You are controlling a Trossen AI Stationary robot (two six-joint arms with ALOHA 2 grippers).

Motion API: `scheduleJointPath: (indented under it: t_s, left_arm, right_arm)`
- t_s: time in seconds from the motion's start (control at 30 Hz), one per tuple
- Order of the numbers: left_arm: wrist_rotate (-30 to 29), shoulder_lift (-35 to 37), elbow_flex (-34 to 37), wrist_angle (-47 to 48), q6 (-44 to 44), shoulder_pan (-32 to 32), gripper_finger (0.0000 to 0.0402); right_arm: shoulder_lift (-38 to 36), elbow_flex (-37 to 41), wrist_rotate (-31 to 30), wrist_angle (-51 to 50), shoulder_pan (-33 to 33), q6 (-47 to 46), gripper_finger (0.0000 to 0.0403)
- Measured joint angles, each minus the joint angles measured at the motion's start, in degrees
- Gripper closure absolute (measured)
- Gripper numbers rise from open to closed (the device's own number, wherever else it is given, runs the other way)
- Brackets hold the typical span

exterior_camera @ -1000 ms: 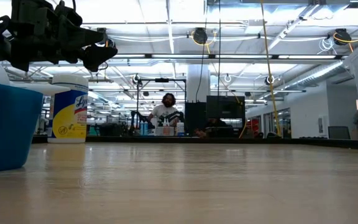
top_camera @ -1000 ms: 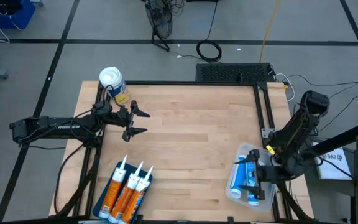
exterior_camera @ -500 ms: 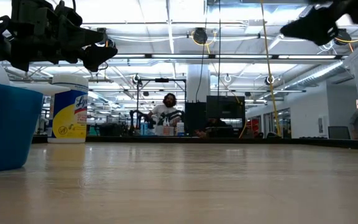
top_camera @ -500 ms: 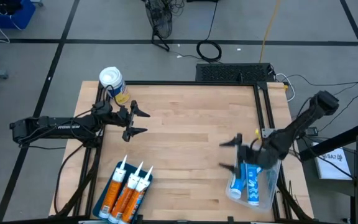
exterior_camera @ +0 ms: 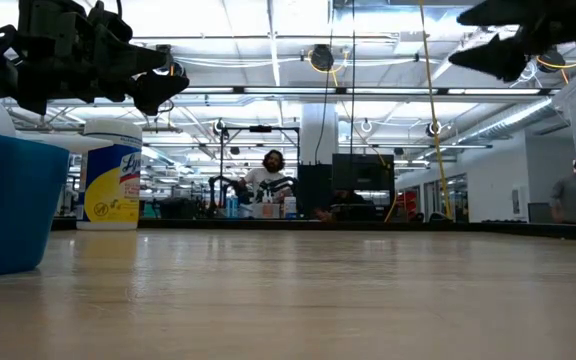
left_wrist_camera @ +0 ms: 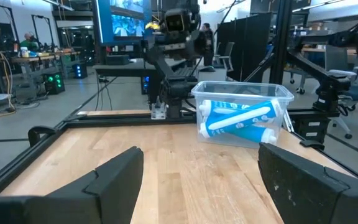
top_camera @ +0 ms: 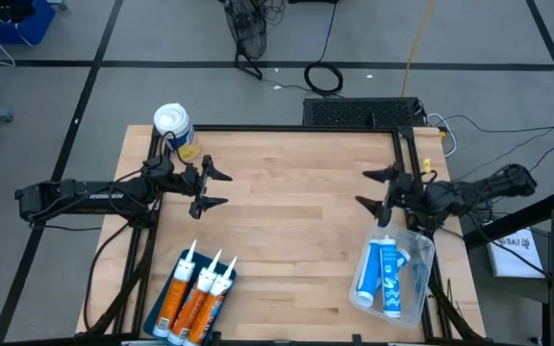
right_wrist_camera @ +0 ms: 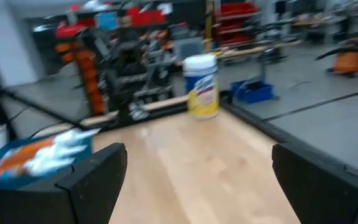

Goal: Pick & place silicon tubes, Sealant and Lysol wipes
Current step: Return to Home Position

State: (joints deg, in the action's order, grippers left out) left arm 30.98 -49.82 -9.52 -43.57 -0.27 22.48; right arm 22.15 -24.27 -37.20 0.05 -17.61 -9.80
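Observation:
The Lysol wipes canister (top_camera: 174,129), white lid and yellow label, stands upright on its base at the table's far left corner; it also shows in the low view (exterior_camera: 113,175) and the right wrist view (right_wrist_camera: 202,86). Three orange tubes with white nozzles (top_camera: 195,295) lie in a blue tray at the near left. Two blue-and-white tubes (top_camera: 383,274) lie in a clear bin (top_camera: 419,259) at the near right, also in the left wrist view (left_wrist_camera: 238,116). My left gripper (top_camera: 219,188) is open and empty above the table's left part. My right gripper (top_camera: 373,187) is open and empty above the table's right part, beyond the bin.
The middle of the wooden table (top_camera: 296,221) is bare. A black frame runs along the table's edges (top_camera: 407,163). A blue tray wall (exterior_camera: 8,200) stands close in the low view. People sit and stand in the room beyond the table (exterior_camera: 266,182).
My right gripper has swung from above the clear bin toward the table's far edge, open and empty, leaving the blue-and-white tubes lying in the bin. My left gripper has kept still.

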Motion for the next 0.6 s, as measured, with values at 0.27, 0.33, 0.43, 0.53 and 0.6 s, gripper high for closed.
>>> scheduleJointPath:
  t_s: [0.27, 0.33, 0.43, 0.53, 0.6]
  left_arm:
    - [-0.02, 0.00, 0.00, 0.00, 0.00, 0.00, 0.0091]
    - [0.00, 0.00, 0.00, 0.00, 0.00, -0.02, 0.0091]
    - [0.00, 0.01, 0.00, 0.00, -0.01, -0.02, 0.0092]
    - [0.00, 0.02, 0.00, 0.00, 0.00, 0.00, 0.0092]
    - [-0.02, 0.00, 0.00, 0.00, 0.00, 0.00, 0.0091]
  right_arm:
    - [-3.34, 6.20, 12.10, -0.76, 9.66, 1.29, 0.0027]
    - [-5.18, 8.17, 12.00, -0.78, 11.03, 1.29, 0.0027]
    - [-8.76, 11.32, 11.76, -0.79, 12.08, 1.09, 0.0027]
    - [-12.69, 14.22, 11.71, -0.96, 12.38, 1.24, 0.0027]
    - [-15.02, 15.96, 11.79, -0.78, 12.36, 1.83, 0.0027]
